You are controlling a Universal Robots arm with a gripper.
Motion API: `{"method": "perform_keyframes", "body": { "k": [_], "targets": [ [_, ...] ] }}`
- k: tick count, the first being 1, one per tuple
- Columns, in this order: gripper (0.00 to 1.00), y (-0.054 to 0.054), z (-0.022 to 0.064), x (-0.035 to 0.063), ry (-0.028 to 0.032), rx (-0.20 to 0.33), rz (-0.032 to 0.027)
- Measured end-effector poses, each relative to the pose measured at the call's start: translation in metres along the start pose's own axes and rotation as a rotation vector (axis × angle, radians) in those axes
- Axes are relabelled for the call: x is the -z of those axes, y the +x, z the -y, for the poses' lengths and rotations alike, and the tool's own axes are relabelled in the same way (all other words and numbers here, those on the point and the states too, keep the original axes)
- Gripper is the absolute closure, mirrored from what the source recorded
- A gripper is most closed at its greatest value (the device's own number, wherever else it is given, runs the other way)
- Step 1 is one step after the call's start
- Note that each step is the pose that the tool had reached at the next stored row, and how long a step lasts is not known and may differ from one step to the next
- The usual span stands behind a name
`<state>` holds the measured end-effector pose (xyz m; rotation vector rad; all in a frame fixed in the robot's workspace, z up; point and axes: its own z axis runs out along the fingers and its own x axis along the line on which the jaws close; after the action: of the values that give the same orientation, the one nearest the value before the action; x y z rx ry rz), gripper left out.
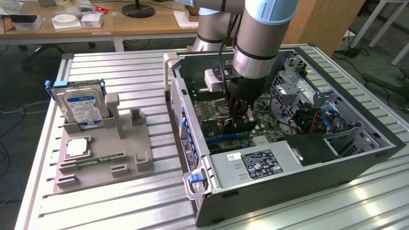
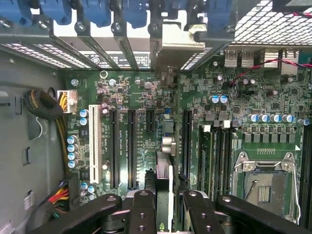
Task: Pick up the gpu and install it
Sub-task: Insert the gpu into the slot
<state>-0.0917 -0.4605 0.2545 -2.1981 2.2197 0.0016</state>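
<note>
Slots (image 2: 130,146) and capacitors (image 2: 73,148) around gpu (image 2: 165,170) between fingers (image 2: 142,209).

A wooden desk (image 1: 96,26) stands behind the ribbed metal table (image 1: 128,72), with cables (image 1: 13,112) on the floor nearby.

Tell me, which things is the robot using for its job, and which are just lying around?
For the job:
gripper
gpu, held in the gripper
open computer case
motherboard

Just lying around:
hard drive
memory stick
grey holder they sit in
</note>
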Motion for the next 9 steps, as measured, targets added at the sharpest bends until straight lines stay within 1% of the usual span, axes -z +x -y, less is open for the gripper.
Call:
{"method": "perform_keyframes", "body": {
  "k": [4, 9],
  "targets": [
    [0.74, 0.0, -0.0049, -0.0005, 0.0001, 0.0, 0.0001],
    [0.74, 0.0001, -0.0066, -0.0009, 0.0001, 0.0, 0.0002]
  ]
}}
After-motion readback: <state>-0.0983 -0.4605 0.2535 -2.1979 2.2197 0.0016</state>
